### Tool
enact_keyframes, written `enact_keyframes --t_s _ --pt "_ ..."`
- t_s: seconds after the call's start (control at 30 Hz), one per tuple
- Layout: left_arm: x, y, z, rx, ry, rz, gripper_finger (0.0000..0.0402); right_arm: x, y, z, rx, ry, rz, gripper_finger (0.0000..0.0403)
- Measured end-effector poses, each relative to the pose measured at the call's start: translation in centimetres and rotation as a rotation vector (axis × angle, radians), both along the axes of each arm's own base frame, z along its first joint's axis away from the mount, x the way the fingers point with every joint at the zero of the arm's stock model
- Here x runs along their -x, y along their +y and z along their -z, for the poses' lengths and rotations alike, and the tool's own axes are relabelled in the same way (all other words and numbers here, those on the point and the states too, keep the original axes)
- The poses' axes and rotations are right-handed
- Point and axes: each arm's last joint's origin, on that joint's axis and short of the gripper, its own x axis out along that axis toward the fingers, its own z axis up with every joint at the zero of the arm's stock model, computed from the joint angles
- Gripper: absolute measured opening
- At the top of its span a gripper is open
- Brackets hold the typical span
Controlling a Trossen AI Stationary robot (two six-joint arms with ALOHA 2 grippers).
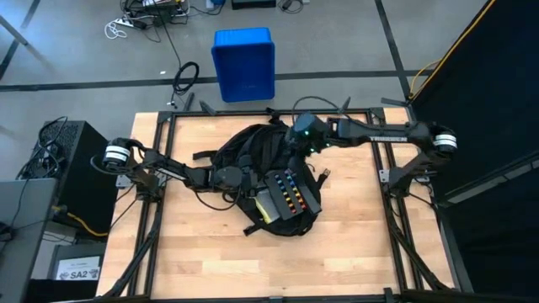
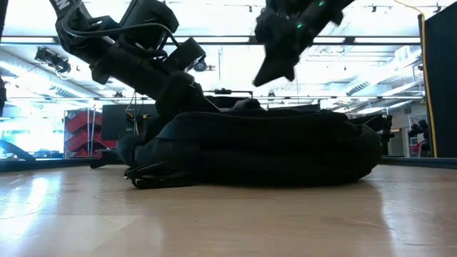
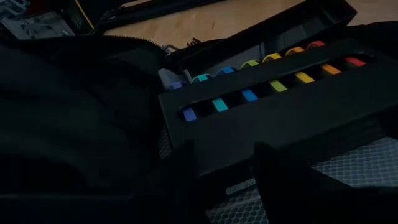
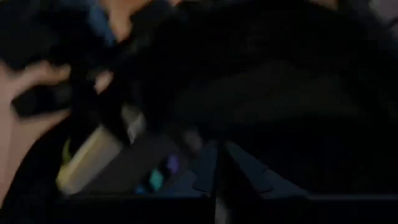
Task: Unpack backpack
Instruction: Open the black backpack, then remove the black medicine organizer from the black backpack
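The left gripper [image 1: 246, 178] reaches low into the backpack [image 1: 253, 151], fingers partly apart on its fabric. The right gripper [image 2: 268, 75] hangs closed above it, angled down.

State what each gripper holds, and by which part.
Left gripper: a fold of the black fabric backpack, it seems, by the opening. Right gripper: shut, holding nothing.

A robotics lab or workshop is shown: a wooden table [image 1: 210, 269] in a black metal frame [image 1: 156, 210], grey concrete floor w/ loose cables [image 1: 139, 21], a blue plastic bin [image 1: 243, 63], a computer tower [image 1: 72, 168], strip lights [image 2: 43, 86] overhead.
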Motion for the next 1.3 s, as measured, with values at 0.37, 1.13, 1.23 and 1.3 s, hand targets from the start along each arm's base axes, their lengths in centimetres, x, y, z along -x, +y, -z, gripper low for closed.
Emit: enact_keyframes --t_s 0.37,1.13,1.23,1.3 --pt "0.0 0.0 0.0 0.008 -0.002 -0.002 0.0135 3.6 6.0 4.9 0.044 0.39 0.09 0.0008" --pt "0.0 0.0 0.1 0.019 0.002 -0.005 0.0135 12.3 8.6 9.1 -0.198 -0.125 0.191 0.0054" --pt "0.0 0.0 0.1 0.019 0.003 -0.004 0.0135 13.3 9.0 8.5 -0.201 -0.224 0.208 0.0064" --pt "0.0 0.0 0.1 0.019 0.002 -0.004 0.0135 13.9 9.6 9.1 -0.22 -0.291 0.225 0.007"
